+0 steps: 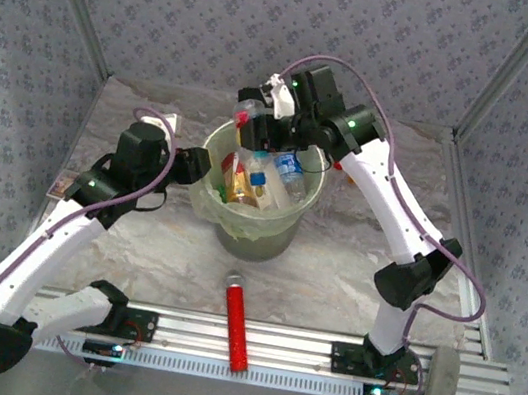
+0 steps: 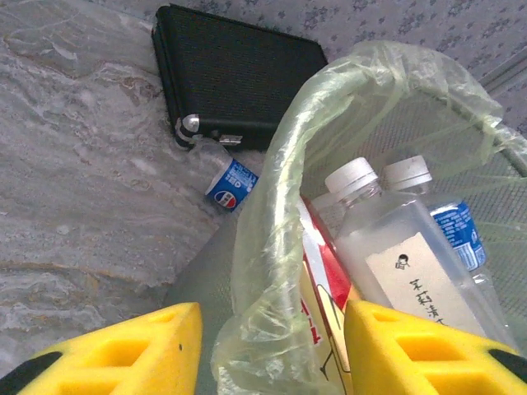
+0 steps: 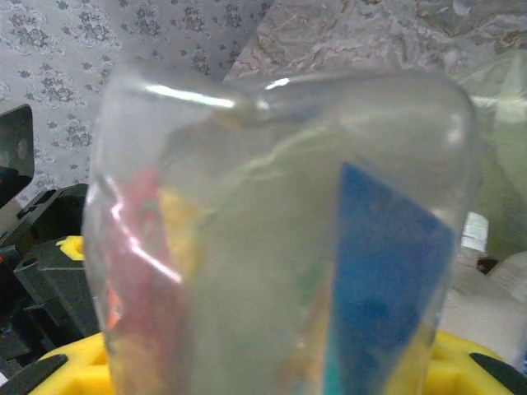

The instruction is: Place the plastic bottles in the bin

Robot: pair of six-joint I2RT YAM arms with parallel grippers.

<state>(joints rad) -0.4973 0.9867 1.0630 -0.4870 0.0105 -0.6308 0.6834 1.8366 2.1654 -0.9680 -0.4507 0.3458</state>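
while several bottles (image 1: 256, 184) fill the bin (image 1: 208, 153), right jaws clamp another bottle (image 3: 280, 230); left jaws gape empty, one pepsi bottle (image 2: 229, 183) waits ahead of them.

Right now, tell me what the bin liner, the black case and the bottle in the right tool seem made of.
Bin liner: thin plastic film, translucent yellow-green, crinkled and glossy. Black case: probably hard plastic or leatherette, finely textured matte, with a shiny metal corner. Bottle in the right tool: clear plastic, glossy highlights, colours showing through.
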